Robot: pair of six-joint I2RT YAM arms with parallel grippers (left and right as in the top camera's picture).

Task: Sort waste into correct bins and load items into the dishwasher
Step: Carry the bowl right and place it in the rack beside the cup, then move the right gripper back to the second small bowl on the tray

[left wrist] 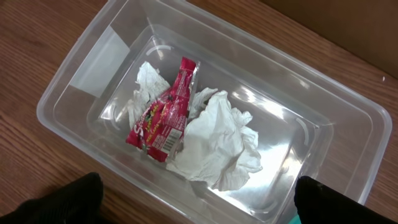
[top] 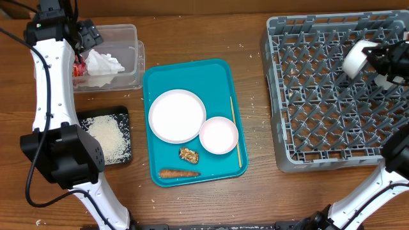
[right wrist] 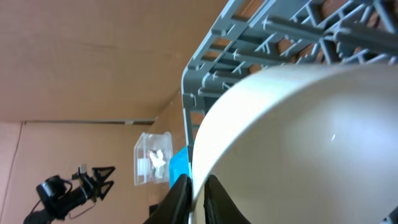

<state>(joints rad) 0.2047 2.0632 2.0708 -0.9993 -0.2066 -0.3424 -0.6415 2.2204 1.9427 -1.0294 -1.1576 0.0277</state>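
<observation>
Right gripper (right wrist: 193, 194): clenched on the rim of a white cup (top: 354, 57); in the right wrist view one finger is on each side of the rim.
Cup: in the air above the far right part of the rack (top: 319, 96), tilted, just left of the gripper that holds it.
Left gripper (left wrist: 199, 198): released, the fingers wide apart with nothing between them, above the bin (top: 131, 30).
Bin: clear, at the far left of the table; inside lie a crumpled tissue (left wrist: 217, 143) and a red wrapper (left wrist: 165, 115), touching each other.
Tray (top: 223, 70): teal, between bin and rack, well apart from both grippers.
On tray: plate (top: 177, 115), bowl (top: 218, 135) touching it, chopstick (top: 236, 131) along the right edge, carrot (top: 179, 173) and a brown scrap (top: 188, 154) at the near end.
Black tray (top: 121, 115): near left, with rice.
</observation>
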